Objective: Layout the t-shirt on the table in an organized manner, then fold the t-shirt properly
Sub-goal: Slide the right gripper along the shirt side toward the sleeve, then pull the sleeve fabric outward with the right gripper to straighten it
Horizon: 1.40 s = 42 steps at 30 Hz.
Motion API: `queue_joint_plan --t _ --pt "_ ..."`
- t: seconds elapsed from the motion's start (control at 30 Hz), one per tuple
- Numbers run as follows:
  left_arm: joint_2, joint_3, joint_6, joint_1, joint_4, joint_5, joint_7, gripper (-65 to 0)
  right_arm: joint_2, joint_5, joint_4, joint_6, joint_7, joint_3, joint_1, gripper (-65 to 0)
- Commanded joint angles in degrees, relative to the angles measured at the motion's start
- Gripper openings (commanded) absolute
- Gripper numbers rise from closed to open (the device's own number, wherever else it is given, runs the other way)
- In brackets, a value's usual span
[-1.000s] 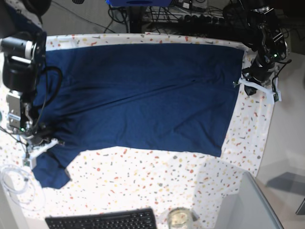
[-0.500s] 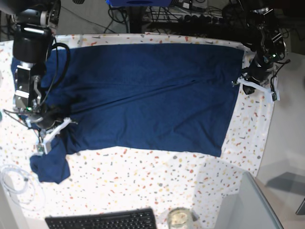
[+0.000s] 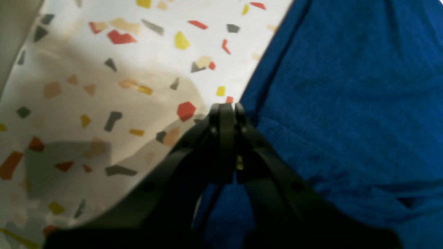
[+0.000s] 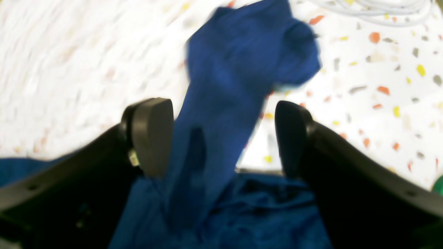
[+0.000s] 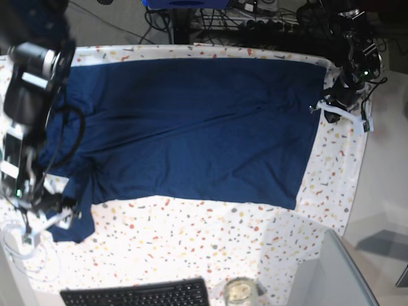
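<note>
The t-shirt (image 5: 191, 127) lay spread on the table (image 5: 191, 242). My right claw (image 4: 221, 135) gaped wide, the sleeve (image 4: 242, 69) loose between its pads, ungripped. My left claw (image 3: 225, 117) was pinched shut at the hem. Best to tug the sleeve outward, flat.

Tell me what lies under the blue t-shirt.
The t-shirt lies spread on the speckled white table, which shows bare around its edges. Near the open right claw a sleeve lies on the same speckled top. What is beneath the cloth's middle is covered and cannot be seen.
</note>
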Motion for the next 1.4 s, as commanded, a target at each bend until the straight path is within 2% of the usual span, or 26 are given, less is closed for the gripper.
queue_joint_plan --t 0.0,0.07,0.13,0.17,0.23,0.43,0.47,0.5,0.53,0.67,0.7,0.83,0.97,1.1,1.13,1.27,1.37 --pt "-0.4 -0.2 -0.3 -0.1 1.3 -0.6 -0.9 -65.0 2.0 0.1 -7.1 -1.2 3.2 -0.8 4.4 -21.2" --pt "-0.4 -0.2 -0.3 -0.1 1.4 -0.6 -0.9 -65.0 4.1 0.1 -23.2 -2.0 11.0 -2.1 10.6 -21.2" --pt "-0.4 -0.4 -0.3 -0.1 1.3 -0.6 -0.9 -65.0 5.9 0.1 -37.4 -3.1 21.4 -3.1 15.3 -21.2" --pt "-0.4 -0.4 -0.3 0.3 1.3 -0.6 -0.9 -65.0 6.5 0.1 -42.5 -4.0 26.1 -3.6 16.6 -21.2" --pt "-0.5 -0.4 -0.3 0.6 1.4 -0.7 -1.0 -65.0 6.7 0.1 -45.6 -5.2 29.9 -4.7 17.1 -21.0" --pt "-0.6 -0.5 -0.3 0.9 1.4 -0.7 -1.0 -65.0 6.2 0.4 -43.9 -5.5 30.0 -5.6 14.6 -22.1" --pt "-0.6 -0.5 -0.3 1.0 1.5 -0.7 -1.0 -65.0 6.0 0.4 -43.0 -5.5 30.0 -5.5 13.9 -24.0" --pt "-0.6 -0.5 -0.3 1.1 1.5 -0.7 -1.0 -65.0 5.6 0.4 -42.2 -5.5 30.0 -5.5 13.5 -27.5" --pt "-0.6 -0.5 -0.3 1.1 1.5 -0.7 -1.0 -65.0 5.3 0.4 -41.0 -5.5 30.0 -5.5 12.9 -33.8" --pt "-0.6 -0.5 -0.3 1.1 1.1 -0.7 -1.0 -65.0 4.7 0.5 -38.2 -5.5 30.0 -5.5 11.7 -63.0" --pt "-0.6 -0.5 -0.3 1.2 1.1 -0.7 -1.0 -65.0 4.7 0.5 -38.2 -5.5 30.0 -5.5 11.7 -65.0" --pt "-0.7 -0.5 -0.3 1.2 1.1 -0.7 -1.0 -65.0 4.7 0.5 -37.9 -5.5 29.9 -5.5 11.9 -64.4" --pt "-0.7 -0.5 -0.3 1.2 1.3 -0.7 -1.0 -65.0 4.8 0.2 -33.0 -5.5 29.6 -5.8 11.7 -64.4" --pt "-0.8 -0.5 -0.3 1.0 1.3 -0.3 -1.0 -65.0 5.2 0.1 -26.6 -5.3 23.8 -5.9 11.7 -64.4" --pt "-0.8 -0.5 -0.3 1.0 1.4 -0.3 -1.0 -65.0 5.4 0.1 -24.3 -4.9 22.4 -5.9 11.7 -64.4" --pt "-0.8 -0.5 -0.3 0.6 1.4 -0.4 -1.0 -65.0 5.9 0.1 -18.9 0.2 18.5 -5.9 11.9 -64.4" --pt "-0.8 -0.5 -0.3 0.6 1.5 -0.4 -1.0 -65.0 5.9 0.1 -16.9 1.4 16.9 -6.0 12.2 -64.4"
